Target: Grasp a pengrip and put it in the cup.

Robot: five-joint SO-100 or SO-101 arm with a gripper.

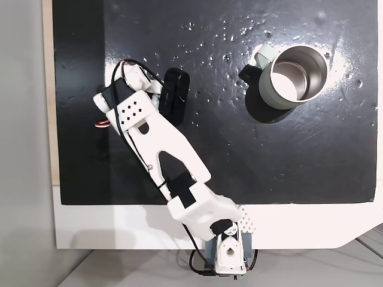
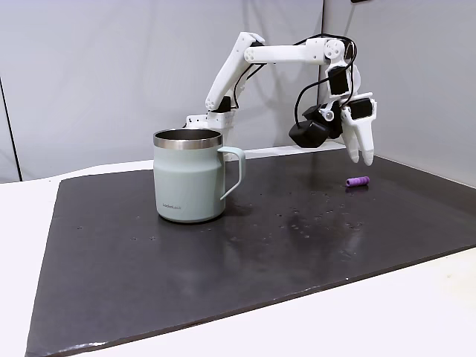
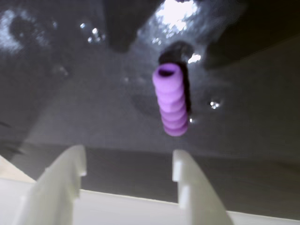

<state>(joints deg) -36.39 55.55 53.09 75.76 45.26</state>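
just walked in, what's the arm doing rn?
The gripper hangs above the purple pengrip, jaws open and empty. In the wrist view the pengrip lies flat on the black mat just ahead of the fingertips, not yet grasped. The cup stands upright across the mat, nothing visible inside it.

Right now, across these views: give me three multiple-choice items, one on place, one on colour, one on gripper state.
1. Where is the small purple ribbed tube?
A. in the mug
B. lying on the black mat
C. between the fingers

2. What colour is the steel-lined handled mug's outside?
A. pale grey-green
B. red
C. black

3. The white two-finger gripper is:
A. shut on the tube
B. open above the mat
C. inside the mug

Key: B, the tube lies on the mat; A, the side fixed view shows it; B, the wrist view shows parted fingers, nothing between.
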